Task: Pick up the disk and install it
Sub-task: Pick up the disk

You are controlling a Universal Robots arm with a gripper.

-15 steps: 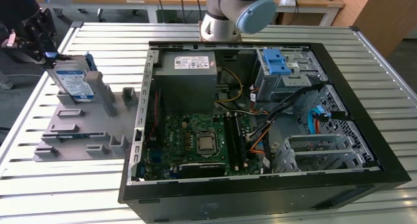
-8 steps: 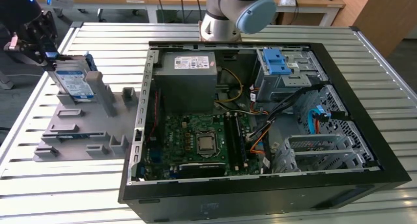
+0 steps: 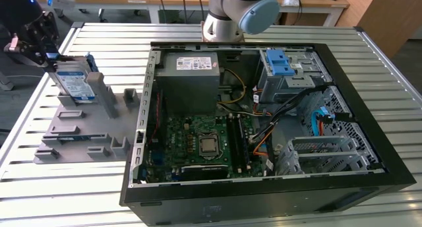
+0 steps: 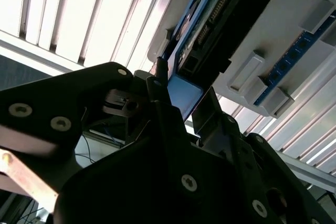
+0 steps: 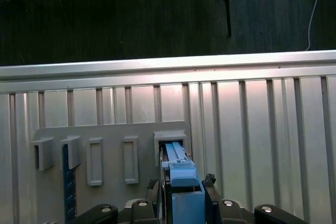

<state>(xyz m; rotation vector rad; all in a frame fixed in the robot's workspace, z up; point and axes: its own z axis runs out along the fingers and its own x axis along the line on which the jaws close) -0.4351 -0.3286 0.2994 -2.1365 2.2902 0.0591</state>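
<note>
The gripper [image 5: 181, 183] is closed narrowly on the disk [image 5: 175, 153], with one finger against each side of its blue rail frame. The disk stands on edge directly under the claw, in a slot of the grey parts holder [image 3: 82, 122]. The holder lies on the slatted metal table [image 3: 66, 187]. An open computer case [image 3: 264, 207] sits to the exterior view's right.

Room around the open black metal computer case [image 3: 264, 202]

On the exterior view's left of the case, a grey plastic holder plate [image 3: 76, 140] with posts covers the slatted silver table [image 3: 389, 59]; there the black gripper [image 3: 46, 56] clamps the upright silver blue-railed disk [image 3: 74, 84]. Bare slats lie on the case's other side; dark cables [image 3: 298, 106] cross inside it.
</note>
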